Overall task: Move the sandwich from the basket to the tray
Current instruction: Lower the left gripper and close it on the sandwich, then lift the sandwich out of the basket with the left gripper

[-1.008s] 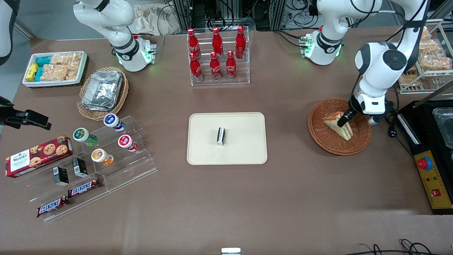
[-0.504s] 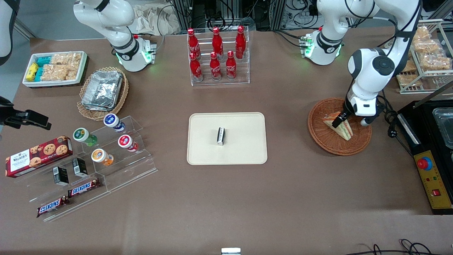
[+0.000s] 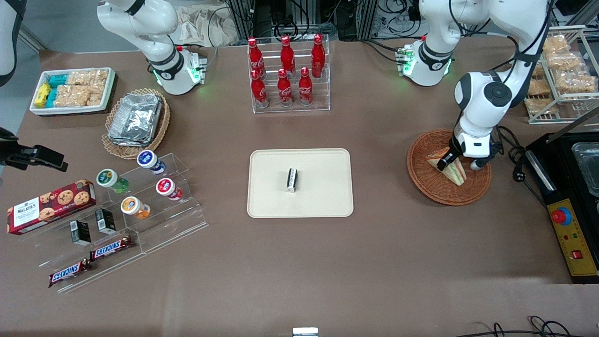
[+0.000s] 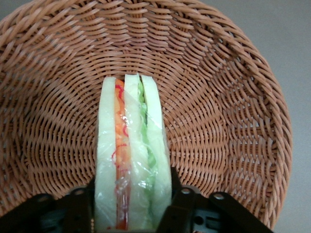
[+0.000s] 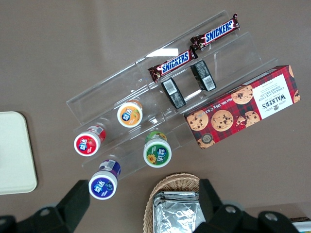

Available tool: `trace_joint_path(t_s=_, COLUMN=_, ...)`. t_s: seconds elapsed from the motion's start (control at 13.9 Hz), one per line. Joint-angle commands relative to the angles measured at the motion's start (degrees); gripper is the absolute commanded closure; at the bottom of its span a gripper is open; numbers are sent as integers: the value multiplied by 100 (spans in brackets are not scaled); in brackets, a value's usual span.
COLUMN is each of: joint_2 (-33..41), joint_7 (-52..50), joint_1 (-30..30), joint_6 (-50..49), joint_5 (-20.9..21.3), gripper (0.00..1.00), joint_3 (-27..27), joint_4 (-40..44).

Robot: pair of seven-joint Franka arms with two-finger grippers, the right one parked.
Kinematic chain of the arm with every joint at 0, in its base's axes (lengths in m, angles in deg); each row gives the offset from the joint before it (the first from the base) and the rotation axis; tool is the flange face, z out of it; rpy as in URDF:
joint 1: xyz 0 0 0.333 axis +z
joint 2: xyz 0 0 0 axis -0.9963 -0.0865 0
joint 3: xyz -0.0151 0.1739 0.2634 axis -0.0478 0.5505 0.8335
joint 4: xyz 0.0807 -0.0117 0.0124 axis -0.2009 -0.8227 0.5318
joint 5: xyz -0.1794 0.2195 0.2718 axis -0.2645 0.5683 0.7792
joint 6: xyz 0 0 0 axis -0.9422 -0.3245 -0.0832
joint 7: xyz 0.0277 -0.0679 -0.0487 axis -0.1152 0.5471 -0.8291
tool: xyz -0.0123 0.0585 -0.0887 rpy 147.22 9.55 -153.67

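Claw (image 4: pixel 132 204) down inside the basket (image 3: pixel 423 180), fingers (image 4: pixel 80 206) on either flat face of the sandwich (image 4: pixel 132 160), closing on it at its thick end. Wrist view: bread slices between the two dark pads, filling stripe of orange, red and green running away toward the basket wall. Wrap film glints over the bread.

Sandwich (image 3: pixel 451 168) apparently not yet clear of the wicker; its point angles toward the tabletop's near edge. Basket sits toward the working arm's end of the tabletop.

Judgement: step in hand is the grasp. Then go straight up first so the wedge clears the rim before any sideways travel. Hold firm but not crushing; soft bread and slick film could slip or squash.

Tray (image 3: pixel 323 201) lies mid-tabletop, well apart from the basket. A small black-and-white packet (image 3: pixel 292 179) lies at its middle. Aim for the bare patch on the tray's basket-side half and lower flat before letting go.
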Motion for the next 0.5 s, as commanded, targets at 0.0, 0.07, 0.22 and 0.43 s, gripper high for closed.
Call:
trace_joint_path(t_s=0.0, joint_2=-24, joint_7=39, joint_1=5, joint_6=522, joint_5=124, gripper=100, joint_3=2, joint_4=-106)
trace_joint_path(t_s=0.07, joint_2=11, joint_7=137, joint_1=5, joint_6=513, joint_5=124, gripper=100, joint_3=28, joint_4=-97)
trace_joint_path(t_s=0.22, joint_2=107, joint_7=243, joint_1=5, joint_6=452, joint_5=124, gripper=100, joint_3=29, joint_4=-44)
trace_joint_path(t_s=0.43, joint_2=581, joint_7=567, joint_1=5, joint_6=-913, joint_5=124, gripper=100, joint_3=46, joint_4=481)
